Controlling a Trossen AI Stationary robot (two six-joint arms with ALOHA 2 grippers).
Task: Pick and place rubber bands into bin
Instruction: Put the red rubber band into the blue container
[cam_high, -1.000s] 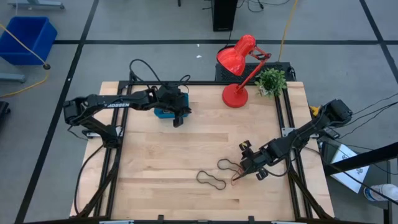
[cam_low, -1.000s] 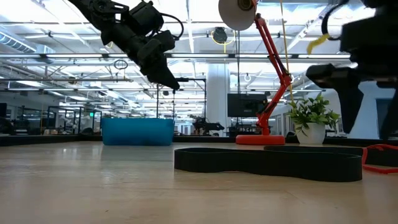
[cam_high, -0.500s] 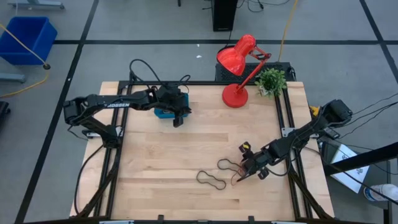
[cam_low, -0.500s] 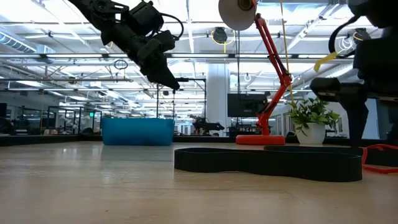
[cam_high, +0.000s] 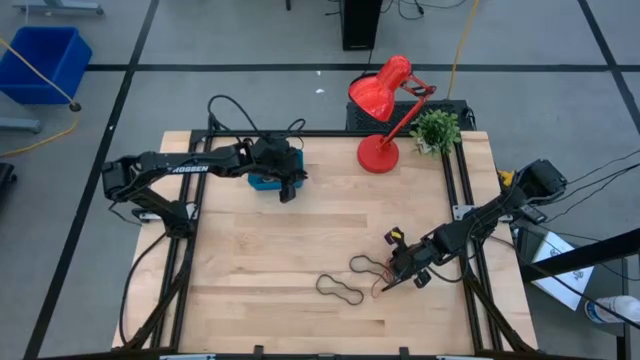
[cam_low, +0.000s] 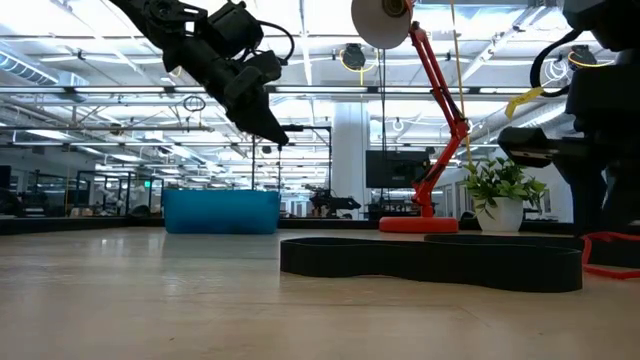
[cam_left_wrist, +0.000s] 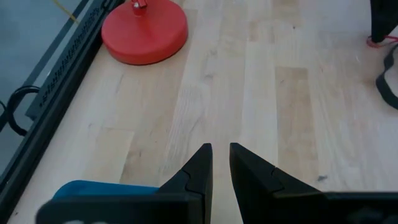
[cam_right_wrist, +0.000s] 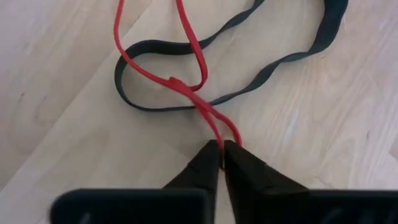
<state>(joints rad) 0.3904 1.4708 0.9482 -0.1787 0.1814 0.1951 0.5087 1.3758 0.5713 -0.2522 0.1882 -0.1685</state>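
An orange-red rubber band (cam_right_wrist: 158, 73) lies twisted across a black rubber band (cam_right_wrist: 273, 62) on the wooden table, right of centre. My right gripper (cam_right_wrist: 221, 147) (cam_high: 384, 287) is shut on it. A second black rubber band (cam_high: 340, 290) lies to their left. The teal bin (cam_high: 262, 183) (cam_low: 221, 211) stands on the table at the far left. My left gripper (cam_high: 287, 195) (cam_left_wrist: 221, 154) hovers above the bin's right edge. Its fingers stand a narrow gap apart with nothing between them. My right gripper pinches the near end of the orange-red band's loop (cam_right_wrist: 214, 132) between its two fingertips, both strands together. The fingers slant down onto it from the table's right. The band lies slack on the table and over the black band.
A red desk lamp (cam_high: 380, 110) and a small potted plant (cam_high: 435, 128) stand at the table's far right corner. Black rails (cam_high: 455, 190) run along the table's sides. Bare wood lies between the bin and the bands.
My right gripper has shut its half-open fingers on the end of the orange-red band, staying over the same spot. The band still lies on the table.
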